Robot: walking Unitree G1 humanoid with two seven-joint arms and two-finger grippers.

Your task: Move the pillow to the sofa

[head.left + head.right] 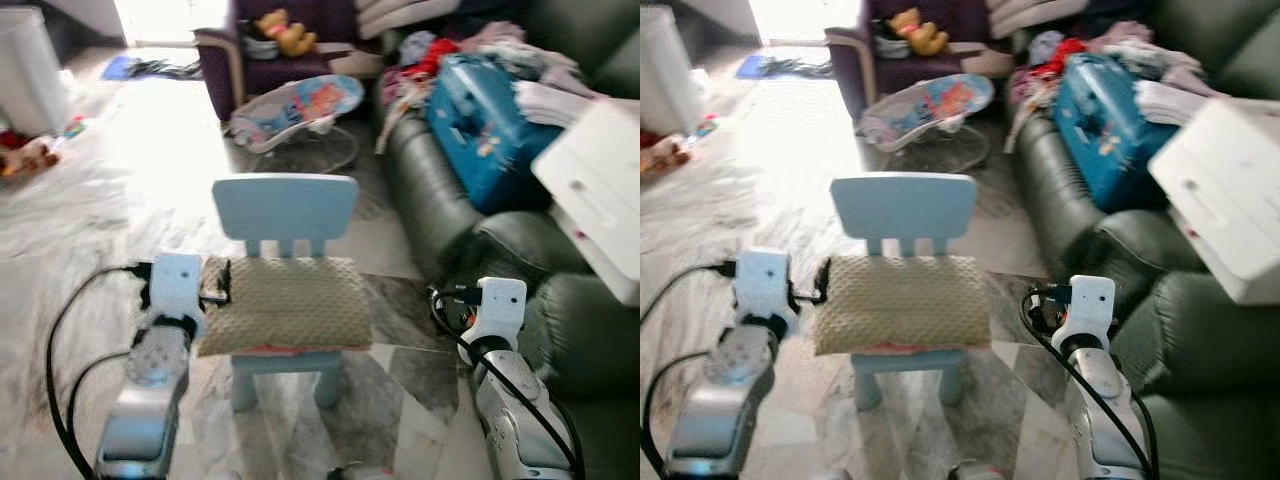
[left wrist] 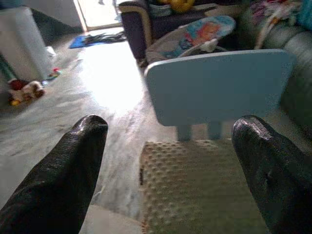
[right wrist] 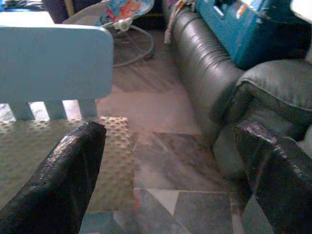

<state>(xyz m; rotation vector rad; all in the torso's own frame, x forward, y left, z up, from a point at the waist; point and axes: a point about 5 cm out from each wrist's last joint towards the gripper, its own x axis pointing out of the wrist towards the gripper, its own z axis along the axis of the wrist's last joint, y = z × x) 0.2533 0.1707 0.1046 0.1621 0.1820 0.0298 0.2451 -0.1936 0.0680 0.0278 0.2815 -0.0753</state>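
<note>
Beige dotted fabric pillow (image 1: 285, 303) is laid on small light-blue plastic chair (image 1: 285, 212) — left gripper (image 2: 168, 170) & right gripper (image 3: 170, 170) are spread wide, nothing held, beside dark green leather sofa (image 1: 440, 215).

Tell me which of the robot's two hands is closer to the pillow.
The left hand: it is right at the pillow's left edge on the small blue chair. The right hand hangs apart from it, over the floor beside the sofa.

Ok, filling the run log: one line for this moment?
pillow on blue chair | left gripper open at pillow's edge | right gripper open, between chair and sofa
</note>
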